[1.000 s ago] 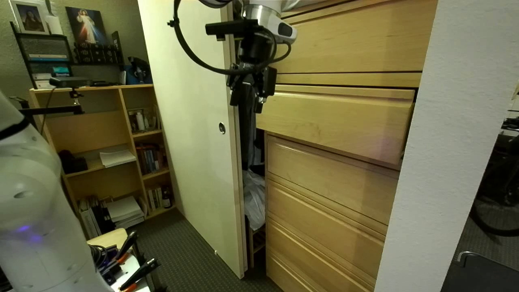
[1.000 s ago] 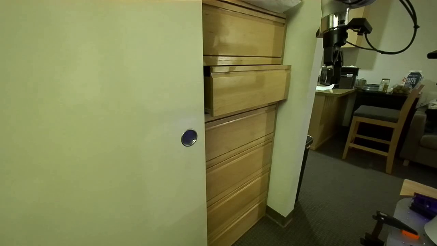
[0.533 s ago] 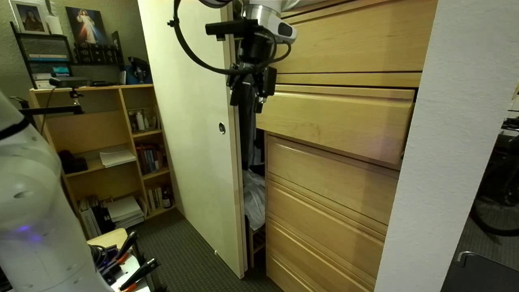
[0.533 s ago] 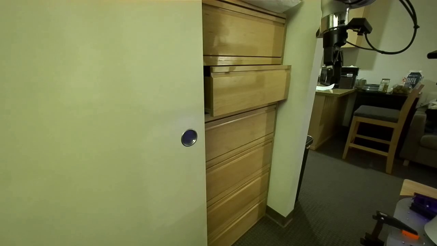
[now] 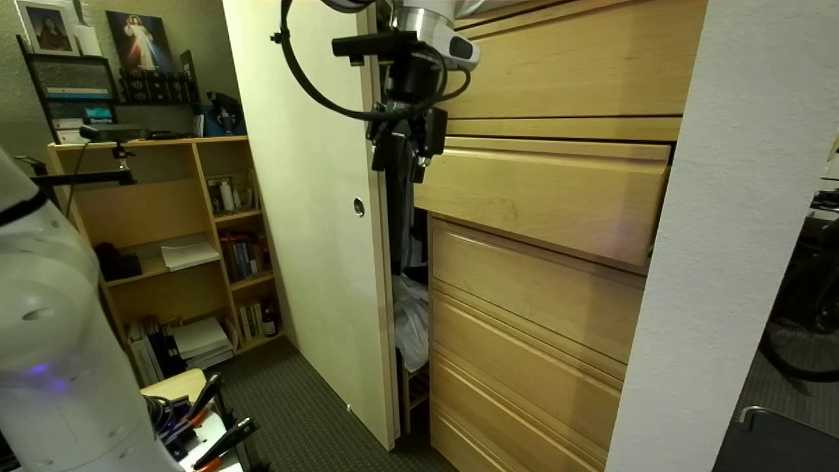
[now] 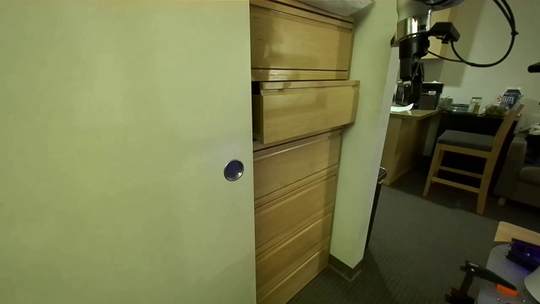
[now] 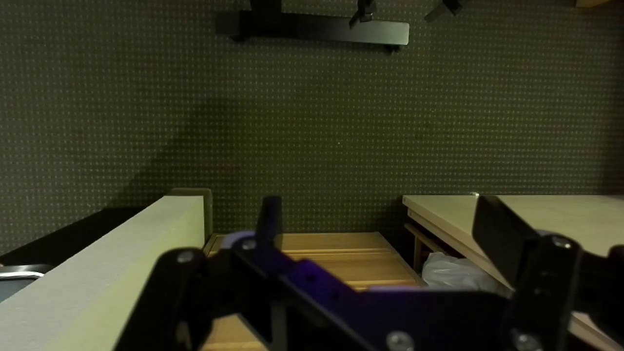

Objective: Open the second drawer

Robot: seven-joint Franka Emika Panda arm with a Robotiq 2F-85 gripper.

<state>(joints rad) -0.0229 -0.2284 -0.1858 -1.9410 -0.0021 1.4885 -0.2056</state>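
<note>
The second drawer shows in both exterior views (image 5: 544, 203) (image 6: 308, 109). It has a plain light blond wood front and stands out partway from the drawer fronts above and below it. Its inside is hidden. My black gripper hangs pointing down in both exterior views (image 5: 398, 168) (image 6: 411, 93), in front of the drawers and apart from the second drawer. In the wrist view the gripper (image 7: 382, 219) has its fingers wide apart with nothing between them. The wrist view shows blond wood fronts below the jaws; which drawer each belongs to I cannot tell.
A tall cream door panel (image 5: 308, 229) (image 6: 126, 147) stands beside the drawers. A pale wall column (image 5: 727, 216) (image 6: 367, 126) borders their other side. A white plastic bag (image 5: 411, 321) sits in the gap by the door. A bookshelf (image 5: 141, 219) stands behind.
</note>
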